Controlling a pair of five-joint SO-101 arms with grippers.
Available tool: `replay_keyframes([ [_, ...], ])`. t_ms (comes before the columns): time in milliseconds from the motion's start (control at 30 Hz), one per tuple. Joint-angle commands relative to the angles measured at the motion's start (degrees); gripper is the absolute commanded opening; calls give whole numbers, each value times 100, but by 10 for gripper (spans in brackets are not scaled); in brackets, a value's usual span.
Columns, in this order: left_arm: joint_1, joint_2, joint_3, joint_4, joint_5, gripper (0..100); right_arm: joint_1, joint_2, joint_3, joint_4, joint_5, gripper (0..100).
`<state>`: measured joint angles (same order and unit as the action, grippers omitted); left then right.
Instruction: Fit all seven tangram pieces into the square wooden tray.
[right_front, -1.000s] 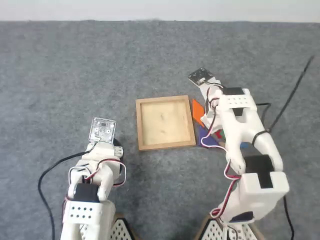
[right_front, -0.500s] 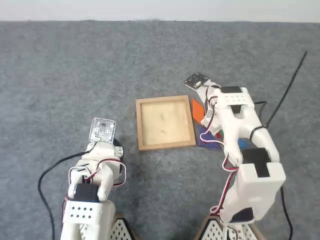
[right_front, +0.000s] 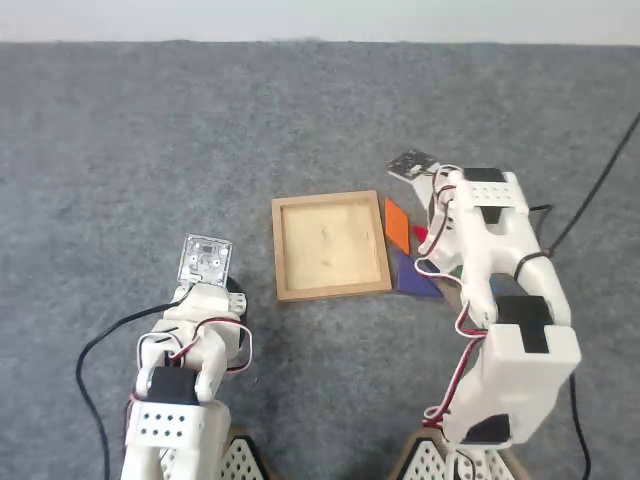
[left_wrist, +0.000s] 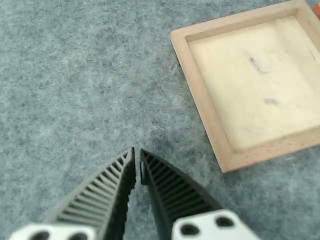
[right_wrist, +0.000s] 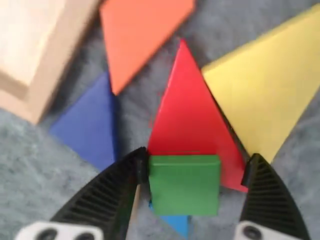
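Observation:
The square wooden tray (right_front: 330, 293) lies mid-table with nothing in it; its corner (right_wrist: 35, 60) and rim (left_wrist: 205, 100) show in the wrist views. Right of it lie the loose pieces: an orange parallelogram (right_front: 397, 226) (right_wrist: 140, 35), a red triangle (right_wrist: 187, 120), a yellow triangle (right_wrist: 260, 90), a dark blue triangle (right_front: 415, 275) (right_wrist: 92, 130), and a green square (right_wrist: 185, 184) lying on a light blue piece (right_wrist: 177, 222). My right gripper (right_wrist: 197, 159) is open and straddles the green square, one finger touching its edge. My left gripper (left_wrist: 136, 152) is shut over bare carpet, short of the tray.
Grey carpet covers the whole table. My right arm (right_front: 480, 220) hangs over the pieces and hides several of them from above. My left arm (right_front: 190, 340) stays at the near left. A black cable (right_front: 590, 200) runs off at the right.
My right arm has swung slightly to the right over the pieces. The left arm and the tray have not moved.

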<state>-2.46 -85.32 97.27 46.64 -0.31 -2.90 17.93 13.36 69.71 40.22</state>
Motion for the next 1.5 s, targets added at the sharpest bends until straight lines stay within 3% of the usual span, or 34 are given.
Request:
replay_keyframes([
  [0,-26,-70,-48,9,35,15,233,48,167,180,-615,299],
  [300,-26,-70,-48,9,35,15,-391,75,211,593,-791,299],
  [500,-26,-70,-48,9,35,15,-444,40,167,-198,-756,299],
  [633,-26,-70,-48,9,35,15,-541,84,211,57,-158,299],
  [867,-26,-70,-48,9,35,15,-479,92,237,233,-53,299],
  [1033,-26,-70,-48,9,35,15,-444,84,519,470,932,302],
  [1367,-26,-70,-48,9,35,15,-391,75,545,514,1143,298],
  [1467,-26,-70,-48,9,35,15,-400,84,554,523,1143,240],
])
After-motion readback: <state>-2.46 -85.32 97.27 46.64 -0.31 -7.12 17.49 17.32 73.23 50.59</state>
